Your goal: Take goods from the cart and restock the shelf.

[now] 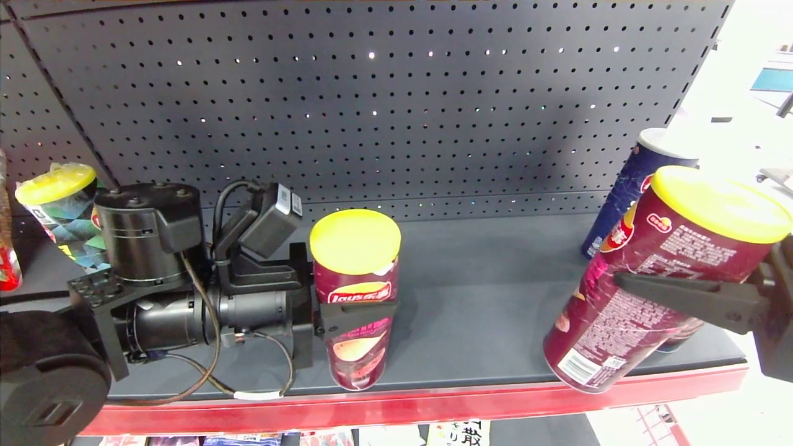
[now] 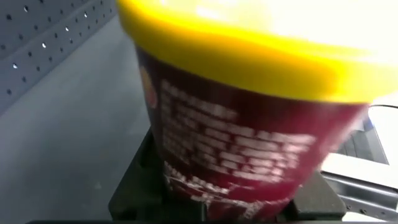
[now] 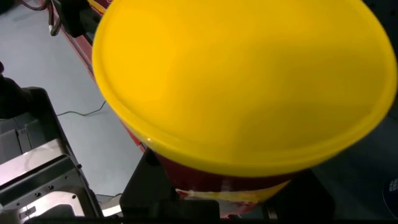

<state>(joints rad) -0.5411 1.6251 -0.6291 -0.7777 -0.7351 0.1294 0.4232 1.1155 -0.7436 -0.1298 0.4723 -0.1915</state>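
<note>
A maroon chip can with a yellow lid (image 1: pixel 356 297) stands upright near the shelf's front edge, and my left gripper (image 1: pixel 354 310) is shut on its middle. In the left wrist view the same can (image 2: pixel 249 130) sits close between the dark fingers (image 2: pixel 134 186). At the right, a second maroon can with a yellow lid (image 1: pixel 657 279) hangs tilted over the front lip, lid toward the right, with my right gripper (image 1: pixel 687 297) shut on it. Its yellow lid (image 3: pixel 242 81) looms large in the right wrist view.
The dark shelf board (image 1: pixel 483 310) has a red front lip (image 1: pixel 433 402) and a pegboard back wall (image 1: pixel 372 105). A blue can (image 1: pixel 626 192) leans at the back right. A patterned can with a yellow lid (image 1: pixel 62 210) stands at the far left. Bare board lies between the two held cans.
</note>
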